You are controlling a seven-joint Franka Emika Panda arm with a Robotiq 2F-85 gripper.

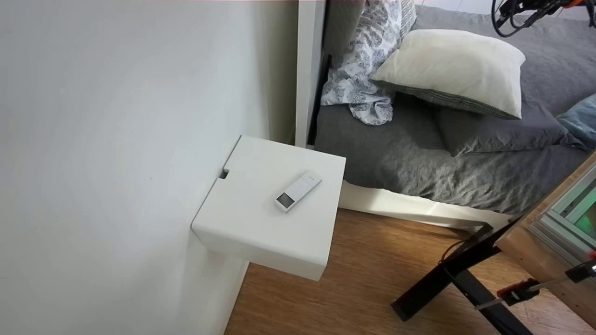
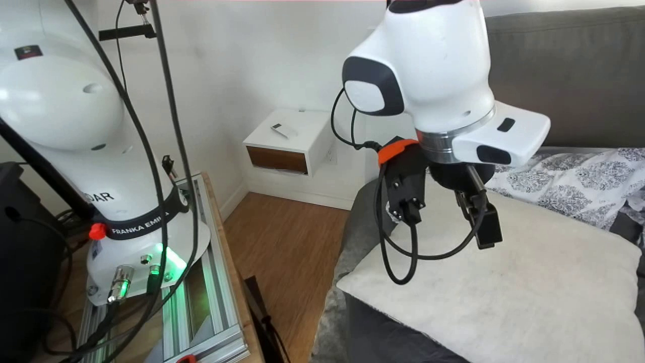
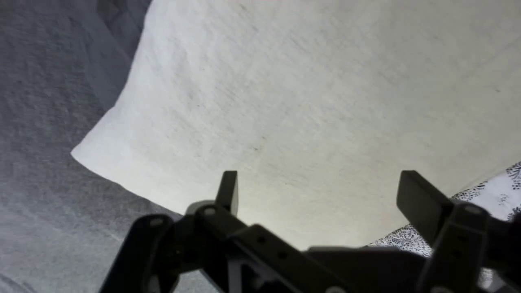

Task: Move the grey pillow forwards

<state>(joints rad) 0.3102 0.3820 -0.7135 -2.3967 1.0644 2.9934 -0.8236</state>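
A dark grey pillow [image 1: 505, 128] lies on the grey bed, partly under a large cream pillow [image 1: 458, 65]. Its dark edge also shows below the cream pillow [image 2: 544, 282] in an exterior view [image 2: 393, 327]. Most of the grey pillow is hidden. My gripper [image 3: 317, 183] is open, with its fingers wide apart and nothing between them. In the wrist view it points at the cream pillow [image 3: 305, 122], near one edge and corner. In an exterior view the gripper [image 2: 478, 222] hangs over the cream pillow; whether it touches is unclear.
Patterned white bedding [image 1: 368, 56] lies beside the pillows, against a grey headboard cushion [image 2: 564, 80]. A blue cloth [image 1: 582, 118] lies on the bed. A white wall shelf [image 1: 260, 218] holds a remote [image 1: 298, 190]. The robot base stands on a wooden-edged frame [image 2: 227, 272].
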